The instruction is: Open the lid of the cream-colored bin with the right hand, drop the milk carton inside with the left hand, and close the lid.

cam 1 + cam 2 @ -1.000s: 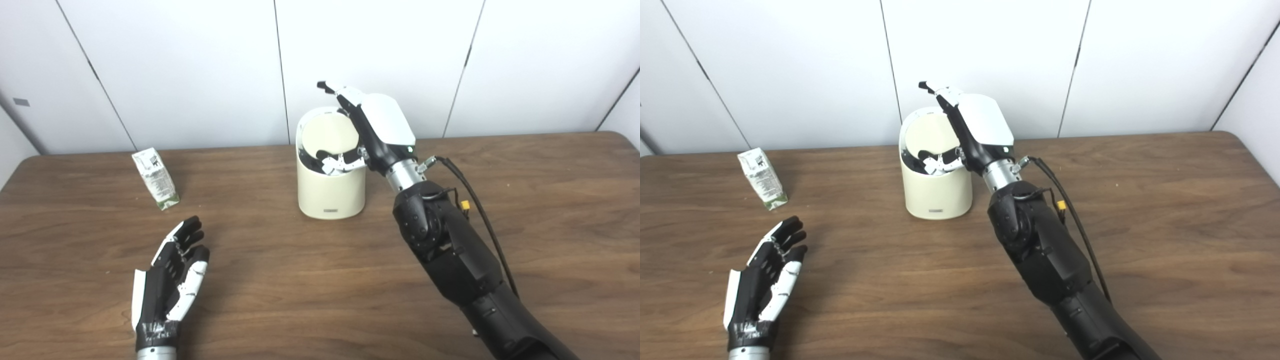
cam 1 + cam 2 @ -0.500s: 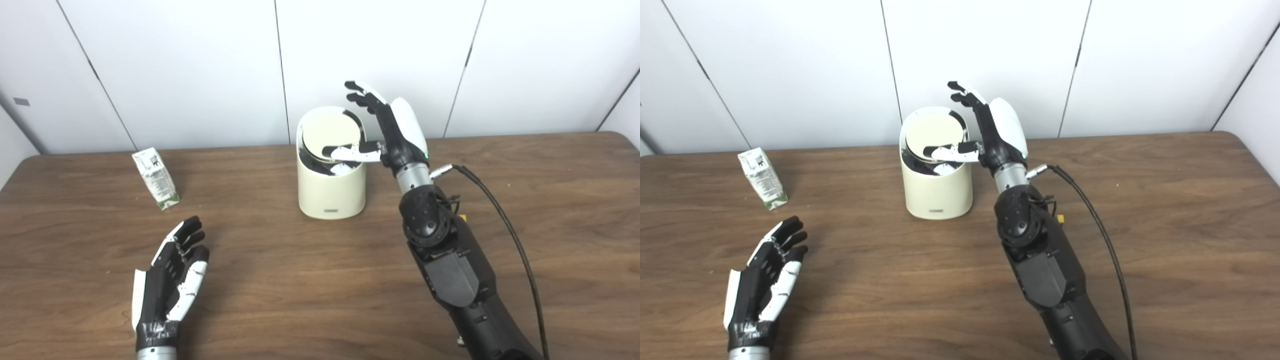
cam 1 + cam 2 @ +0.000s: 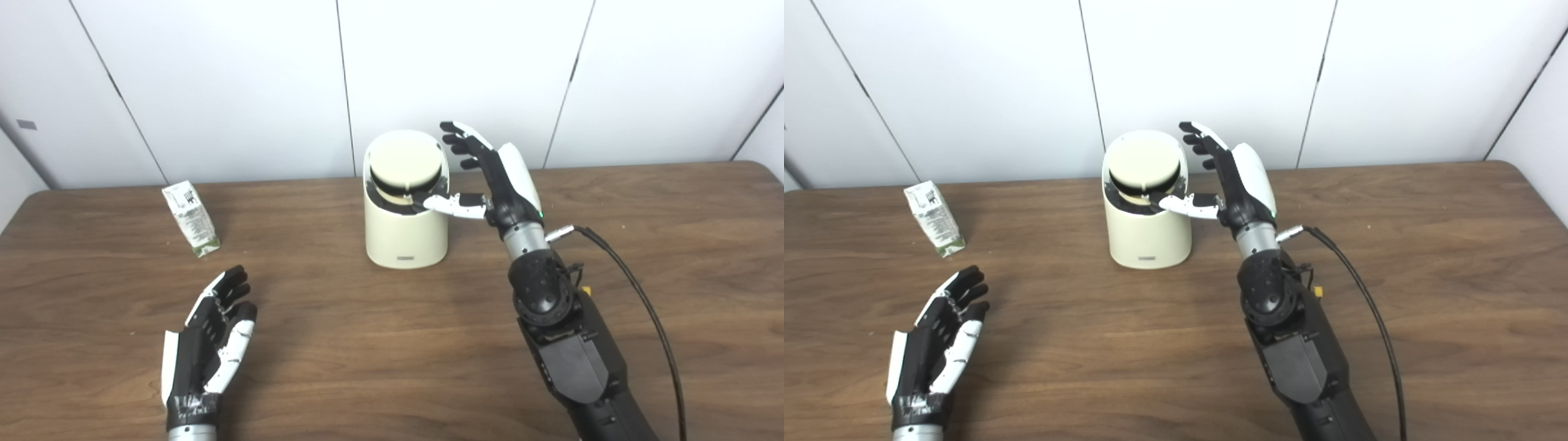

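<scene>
We are at the lid-opening step, and it looks unfinished: our right hand (image 3: pixel 499 184) stands just right of the cream-colored bin (image 3: pixel 405 229), fingers spread and upright, thumb reaching in to the rim under the lid (image 3: pixel 406 160) — holding nothing. The lid sits tilted in the bin's mouth, a dark gap showing at the front, neither fully shut nor swung clear. Our next move, as we judge it, is to draw the right hand back to the right and let the lid swing up open. The milk carton (image 3: pixel 190 218) stands upright on the tabletop (image 3: pixel 392 355), well left of the bin, untouched; our left hand (image 3: pixel 205 349) rests open, palm facing inward, nearer us — its path to the carton looks clear.
</scene>
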Available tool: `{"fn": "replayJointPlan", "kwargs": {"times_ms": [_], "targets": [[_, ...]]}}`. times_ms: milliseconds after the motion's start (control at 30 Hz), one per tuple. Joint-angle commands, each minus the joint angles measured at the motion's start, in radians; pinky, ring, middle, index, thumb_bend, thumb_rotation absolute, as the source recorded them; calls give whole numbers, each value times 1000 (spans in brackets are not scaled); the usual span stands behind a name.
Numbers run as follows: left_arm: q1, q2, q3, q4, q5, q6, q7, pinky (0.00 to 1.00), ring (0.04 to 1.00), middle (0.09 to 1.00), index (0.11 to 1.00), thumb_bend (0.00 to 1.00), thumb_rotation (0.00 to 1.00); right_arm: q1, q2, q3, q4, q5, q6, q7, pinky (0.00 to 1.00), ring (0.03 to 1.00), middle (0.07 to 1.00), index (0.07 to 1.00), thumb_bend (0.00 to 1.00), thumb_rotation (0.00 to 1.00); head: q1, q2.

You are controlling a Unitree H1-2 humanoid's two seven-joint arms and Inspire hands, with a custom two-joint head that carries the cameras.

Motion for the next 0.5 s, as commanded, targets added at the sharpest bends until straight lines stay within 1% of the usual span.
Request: {"fn": "replayJointPlan", "kwargs": {"times_ms": [0, 200, 233, 333, 467], "targets": [[24, -11, -7, 26, -11, -4, 7, 785, 827, 850, 867, 547, 566, -9, -4, -8, -49, -4, -5, -2, 698, 788, 803, 834, 675, 290, -1, -1], [21, -7, -7, 34, -5, -9, 9, 787, 829, 849, 866, 555, 568, 34, -10, -31, -94, 24, -4, 4, 618, 778, 804, 838, 663, 324, -4, -3], [19, -6, -7, 36, -6, -13, 8, 784, 827, 848, 866, 555, 570, 42, -11, -33, -106, 25, -2, 7, 616, 778, 805, 838, 661, 330, -5, -4], [17, -4, -8, 39, -4, -18, 7, 782, 826, 849, 867, 546, 570, 62, -15, -35, -141, 20, 4, 15, 660, 781, 802, 838, 663, 343, -5, -4], [15, -1, -8, 39, -6, -13, 5, 786, 826, 850, 869, 536, 574, 92, -7, -41, -177, 30, 10, 17, 669, 780, 790, 831, 671, 336, -4, -3]]}}
